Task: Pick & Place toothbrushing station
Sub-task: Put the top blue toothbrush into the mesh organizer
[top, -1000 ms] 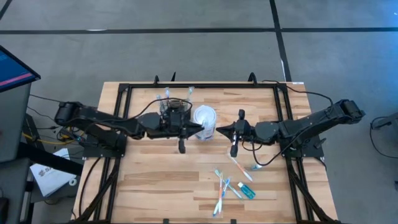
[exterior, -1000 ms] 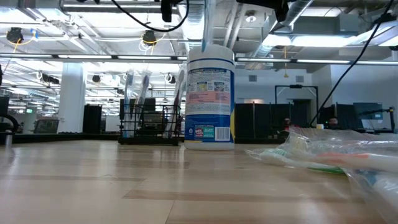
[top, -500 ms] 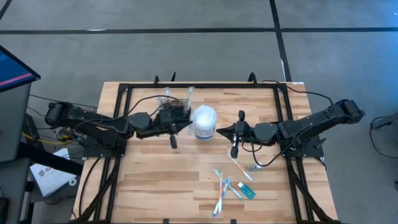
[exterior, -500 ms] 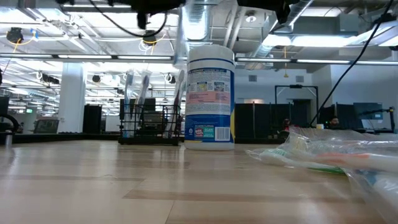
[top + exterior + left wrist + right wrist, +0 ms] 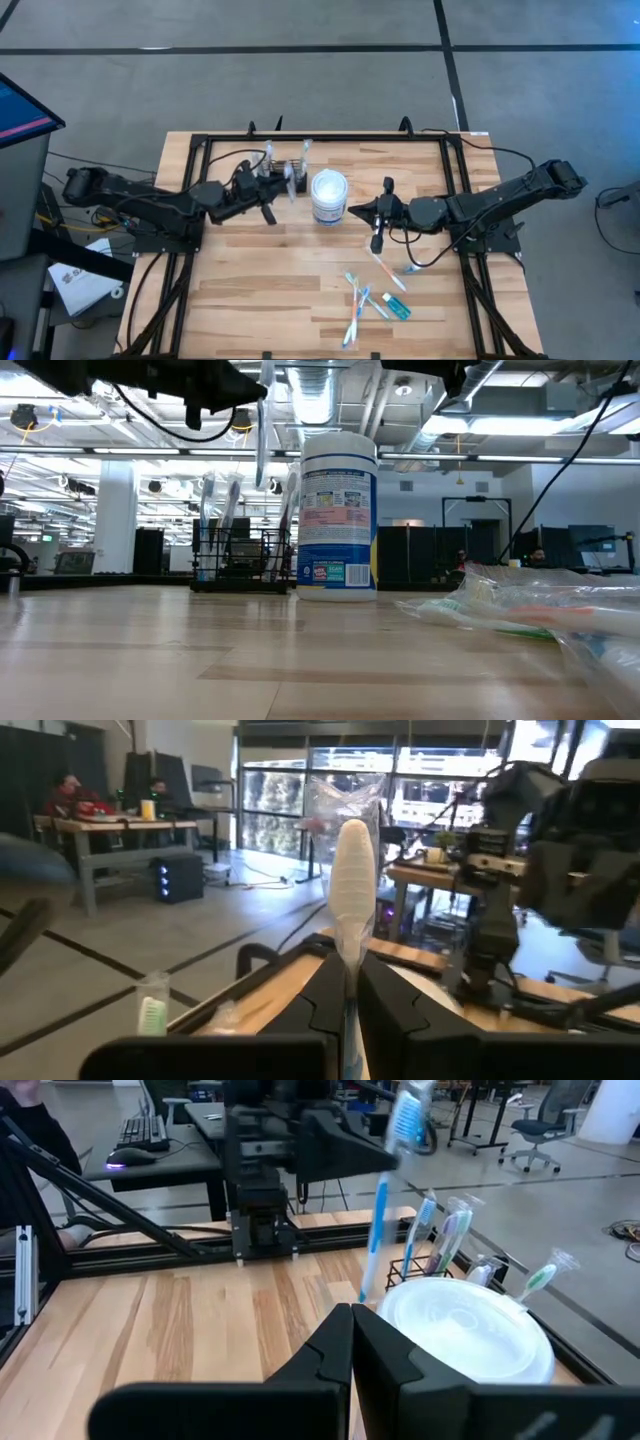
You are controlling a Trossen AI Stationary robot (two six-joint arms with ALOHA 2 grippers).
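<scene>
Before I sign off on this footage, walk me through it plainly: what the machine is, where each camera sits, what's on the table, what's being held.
Two dark robot arms work at a wooden table. One camera looks straight down, one sits at tabletop height, and one rides on each wrist. On the table stand a black wire rack holding toothbrushes and, beside it, a white lidded tub. Loose packaged toothbrushes lie nearer the front. The left gripper is by the rack, shut on a wrapped toothbrush. The right gripper waits on the tub's other side, shut and holding nothing.
</scene>
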